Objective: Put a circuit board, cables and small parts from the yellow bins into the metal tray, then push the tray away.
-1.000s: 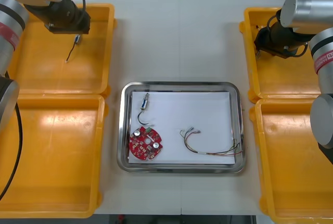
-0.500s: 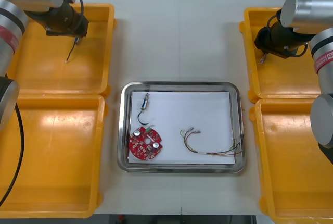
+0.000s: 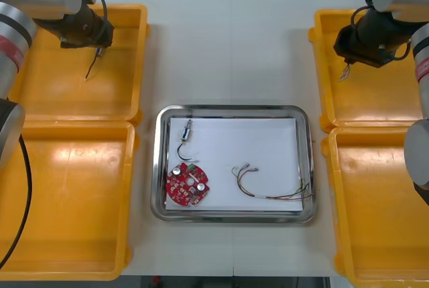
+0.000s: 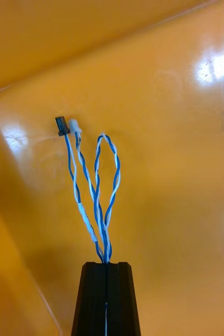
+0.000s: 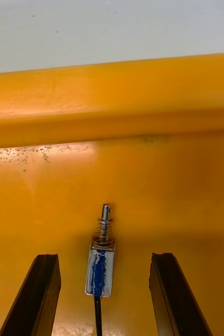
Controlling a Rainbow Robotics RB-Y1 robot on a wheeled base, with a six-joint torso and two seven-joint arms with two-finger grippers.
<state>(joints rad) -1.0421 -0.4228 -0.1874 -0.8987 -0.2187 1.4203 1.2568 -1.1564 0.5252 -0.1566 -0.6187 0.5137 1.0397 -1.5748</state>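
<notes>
- Right hand (image 4: 106,265), clenched on the blue-and-white cable (image 4: 97,178), has lifted, far-right of the metal tray (image 3: 234,109).
- Left hand (image 5: 105,257), released, straddles a small metal part (image 5: 100,268) far-left of it.

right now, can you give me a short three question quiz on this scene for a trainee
1. True or false: the right pincer is shut on the twisted blue and white cable.
2. How many red circuit boards lie in the metal tray? A) none B) one C) three
3. Fill in: the left pincer is ___ over the small metal part in a yellow bin.
Key: 1 true; 2 B; 3 open.
</notes>
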